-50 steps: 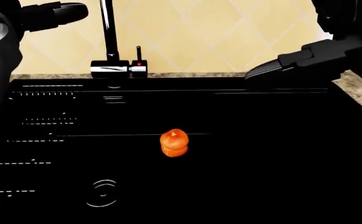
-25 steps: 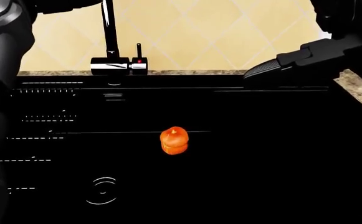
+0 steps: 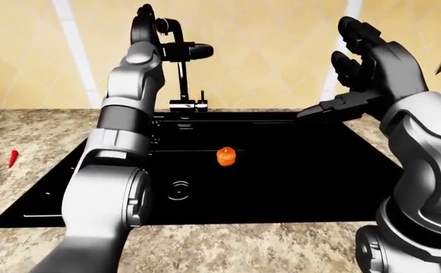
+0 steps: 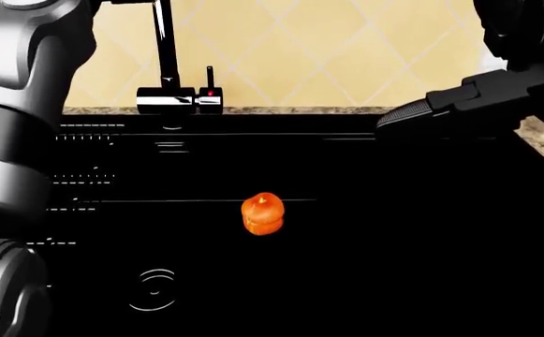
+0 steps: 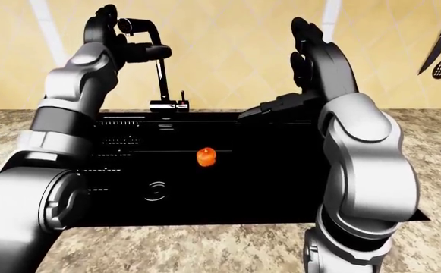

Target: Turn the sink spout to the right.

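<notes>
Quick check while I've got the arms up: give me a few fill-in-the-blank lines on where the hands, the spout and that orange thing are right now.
The robot's ____ hand is raised at the top of the sink spout.
The small orange object lies inside the black ____.
The right hand has its fingers ____ and holds nothing.
A small red item lies on the counter at the left-eye view's ____ edge.

Missing words: left; sink; open; left

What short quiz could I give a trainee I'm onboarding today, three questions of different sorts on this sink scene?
1. True or false: the left hand is raised by the top of the sink spout.
2. The orange object lies: A) on the counter, B) in the sink, C) in the right hand.
3. What small red thing lies on the counter at the left-eye view's left?

Key: 1 true; 2 B; 3 a red pepper.
</notes>
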You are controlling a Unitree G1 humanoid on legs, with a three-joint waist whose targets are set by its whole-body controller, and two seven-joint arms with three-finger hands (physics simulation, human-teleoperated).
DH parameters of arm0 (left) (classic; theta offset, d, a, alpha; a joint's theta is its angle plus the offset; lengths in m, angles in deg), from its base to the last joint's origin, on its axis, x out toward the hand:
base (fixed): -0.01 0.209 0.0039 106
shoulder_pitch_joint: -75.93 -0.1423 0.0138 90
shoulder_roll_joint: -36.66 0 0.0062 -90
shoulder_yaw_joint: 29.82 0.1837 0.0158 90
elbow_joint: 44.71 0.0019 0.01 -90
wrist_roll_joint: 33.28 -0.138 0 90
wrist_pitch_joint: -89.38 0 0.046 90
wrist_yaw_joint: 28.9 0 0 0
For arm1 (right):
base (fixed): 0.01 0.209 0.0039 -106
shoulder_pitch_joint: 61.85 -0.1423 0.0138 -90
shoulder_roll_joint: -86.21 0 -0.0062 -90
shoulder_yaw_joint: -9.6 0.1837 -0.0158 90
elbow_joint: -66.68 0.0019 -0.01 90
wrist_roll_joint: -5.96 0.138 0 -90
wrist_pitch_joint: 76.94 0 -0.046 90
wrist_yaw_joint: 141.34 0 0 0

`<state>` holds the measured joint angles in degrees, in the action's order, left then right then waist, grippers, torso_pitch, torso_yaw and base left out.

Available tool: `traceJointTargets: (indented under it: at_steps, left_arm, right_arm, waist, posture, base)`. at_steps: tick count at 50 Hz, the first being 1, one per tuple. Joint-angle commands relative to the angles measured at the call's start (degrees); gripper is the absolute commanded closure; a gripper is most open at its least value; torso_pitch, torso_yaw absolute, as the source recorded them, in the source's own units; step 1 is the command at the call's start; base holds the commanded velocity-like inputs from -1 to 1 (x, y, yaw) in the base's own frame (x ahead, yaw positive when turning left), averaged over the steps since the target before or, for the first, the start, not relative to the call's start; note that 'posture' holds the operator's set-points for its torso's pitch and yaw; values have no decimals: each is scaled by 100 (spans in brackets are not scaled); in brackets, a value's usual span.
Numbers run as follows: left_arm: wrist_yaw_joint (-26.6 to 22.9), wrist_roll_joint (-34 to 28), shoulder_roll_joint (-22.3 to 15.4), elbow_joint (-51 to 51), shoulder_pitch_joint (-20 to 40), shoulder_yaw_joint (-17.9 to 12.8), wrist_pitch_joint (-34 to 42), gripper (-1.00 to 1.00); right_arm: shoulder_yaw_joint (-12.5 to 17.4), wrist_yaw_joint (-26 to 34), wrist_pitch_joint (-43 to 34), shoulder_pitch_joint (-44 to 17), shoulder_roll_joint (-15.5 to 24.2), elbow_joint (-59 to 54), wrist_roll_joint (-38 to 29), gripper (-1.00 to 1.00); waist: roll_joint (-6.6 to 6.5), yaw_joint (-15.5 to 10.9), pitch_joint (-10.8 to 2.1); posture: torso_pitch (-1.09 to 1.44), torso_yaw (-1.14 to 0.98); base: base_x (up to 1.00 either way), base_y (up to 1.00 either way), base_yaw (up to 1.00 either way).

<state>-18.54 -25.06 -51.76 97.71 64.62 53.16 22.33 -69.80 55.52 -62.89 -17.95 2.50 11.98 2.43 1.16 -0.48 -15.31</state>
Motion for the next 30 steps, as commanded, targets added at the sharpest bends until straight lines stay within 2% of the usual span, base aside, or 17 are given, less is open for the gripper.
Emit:
traceJointTargets:
  at_steps: [1,11,16,30]
  left_arm:
    - [0,-2,-32,-270,226,-1,-86,-100]
    - [8,-26,67,-415,101,36,-42,-100]
    - [6,-85,58,-136,68,24,-254,-100]
    - [104,-92,295,-794,-122,118,136,-100]
  right_arm:
    - [50,-34,128,-179,65,78,-13,-100]
    - [51,-68,60,-190,85,155,23,-100]
    - [56,-70,28,-210,105,176,39,-100]
    - [80,-71,43,-206,140,155,67,-100]
  waist:
    - [6,2,-73]
    - [12,2,-73]
    - [19,-2,-74]
    - [33,-8,-66]
  posture:
    - [-40,0]
    - [-40,0]
    - [-40,0]
    - [-40,0]
  base:
    - [0,0,0]
    - [0,0,0]
    - [0,0,0]
    - [0,0,0]
